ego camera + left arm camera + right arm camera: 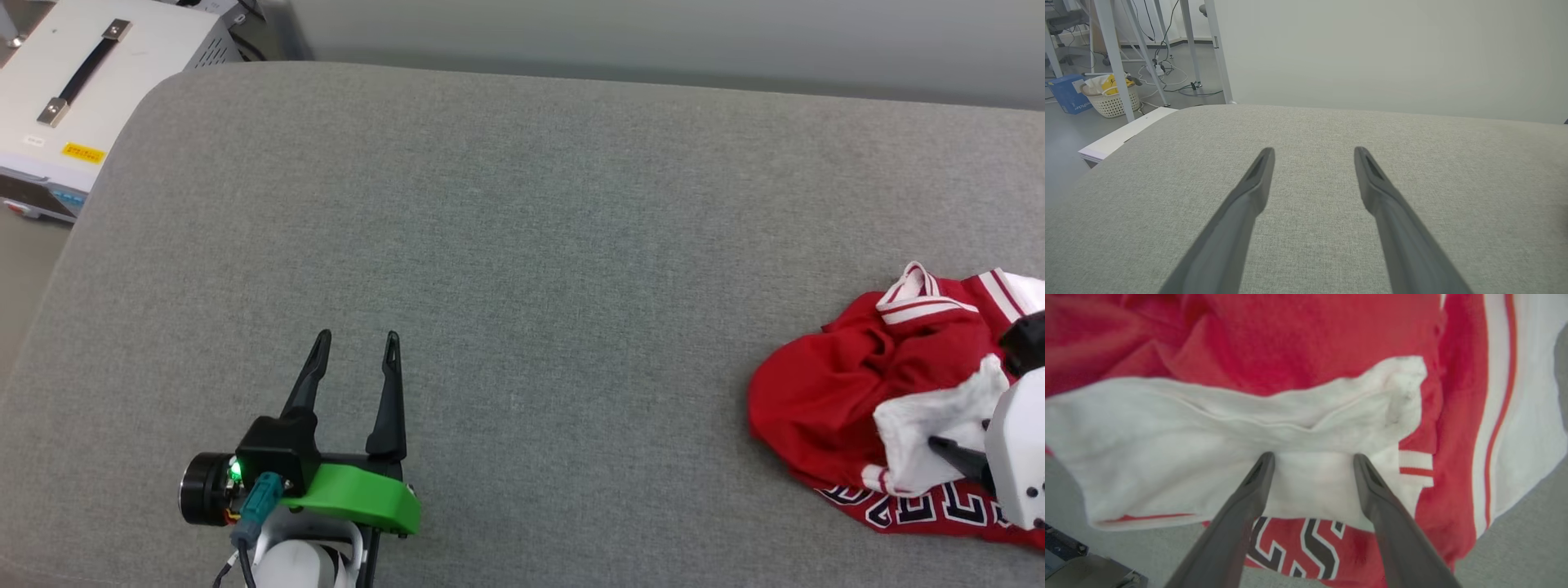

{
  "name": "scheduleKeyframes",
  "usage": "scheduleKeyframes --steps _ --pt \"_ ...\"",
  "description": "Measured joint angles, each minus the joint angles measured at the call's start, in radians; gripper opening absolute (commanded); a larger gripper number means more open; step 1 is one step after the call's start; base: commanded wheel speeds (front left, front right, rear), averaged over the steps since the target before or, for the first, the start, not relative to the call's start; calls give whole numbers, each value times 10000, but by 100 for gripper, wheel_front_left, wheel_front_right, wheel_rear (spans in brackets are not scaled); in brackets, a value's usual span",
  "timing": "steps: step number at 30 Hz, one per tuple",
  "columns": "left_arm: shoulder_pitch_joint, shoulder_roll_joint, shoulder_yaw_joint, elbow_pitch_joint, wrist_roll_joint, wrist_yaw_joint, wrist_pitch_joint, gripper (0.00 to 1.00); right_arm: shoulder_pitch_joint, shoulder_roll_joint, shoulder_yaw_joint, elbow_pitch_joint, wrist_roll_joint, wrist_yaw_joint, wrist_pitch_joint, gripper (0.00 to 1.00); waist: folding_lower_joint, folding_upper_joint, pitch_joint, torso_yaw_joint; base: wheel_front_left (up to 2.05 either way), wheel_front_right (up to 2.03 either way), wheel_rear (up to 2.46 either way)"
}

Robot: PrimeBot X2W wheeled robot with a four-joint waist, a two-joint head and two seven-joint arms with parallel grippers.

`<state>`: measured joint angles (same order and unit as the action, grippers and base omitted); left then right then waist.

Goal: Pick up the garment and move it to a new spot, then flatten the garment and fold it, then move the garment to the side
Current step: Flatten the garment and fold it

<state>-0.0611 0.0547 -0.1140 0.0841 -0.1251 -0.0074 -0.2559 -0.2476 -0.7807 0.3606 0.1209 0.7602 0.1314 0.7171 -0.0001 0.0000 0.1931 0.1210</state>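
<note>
Spread wide and empty, the right pincer [1312, 457] is poised with its tips at the white sleeve [1208, 416] of the crumpled garment [1310, 343] lying directly ahead, while the left pincer [357, 339], likewise released, is held well apart over the grey surface [571, 245].

The garment [816, 400] is soft, matt knitted cloth. The grey cushion [522, 245] is coarse woven fabric. The fingers [1241, 212] of the left gripper [359, 339] look like matt dark plastic; its green mount [359, 498] is smooth plastic.

Grey fabric surface [522, 245]; plain pale wall [1392, 53] behind; white case [90, 90] beside; basket [1112, 104], cables [1167, 77] on grey floor [1069, 139].
</note>
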Motion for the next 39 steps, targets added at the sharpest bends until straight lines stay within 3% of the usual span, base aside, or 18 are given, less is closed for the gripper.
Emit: scheduleKeyframes --steps 7,8,9,10,18,24,28,33,39 --pt "-146 0 -59 33 -82 42 0 100 -301 268 608 1455 21 0 -719 100 0 0 353 213 0 0 0" --pt "-148 0 -59 38 -82 50 0 100 -359 290 642 1482 69 0 -991 67 0 0 366 223 0 0 0" --pt "-148 0 -58 48 -82 84 0 100 -434 326 686 1503 105 0 -1384 5 0 0 366 219 0 0 0" --pt "-149 0 -56 63 -84 107 0 100 -480 337 744 1492 102 0 -1772 0 0 0 349 211 0 0 0" --pt "-111 0 -33 98 -128 159 0 100 -22 169 259 562 433 0 -3764 0 0 0 -53 18 0 0 0" --pt "-100 0 -61 58 -159 161 0 100 263 -328 -662 -779 232 0 -4036 0 1 0 -237 -128 0 0 0" --pt "-102 0 -138 19 -201 161 0 100 143 -479 -913 -1751 -17 0 -3659 0 0 0 -170 -46 0 0 0" --pt "-128 0 -245 6 -328 161 0 100 -954 -439 -257 -2497 -280 0 -2857 0 1 0 41 164 0 0 0" --pt "-468 -2 -485 -21 -437 207 0 100 -3324 136 1613 -2176 -389 0 -1992 0 0 0 469 485 0 0 0"
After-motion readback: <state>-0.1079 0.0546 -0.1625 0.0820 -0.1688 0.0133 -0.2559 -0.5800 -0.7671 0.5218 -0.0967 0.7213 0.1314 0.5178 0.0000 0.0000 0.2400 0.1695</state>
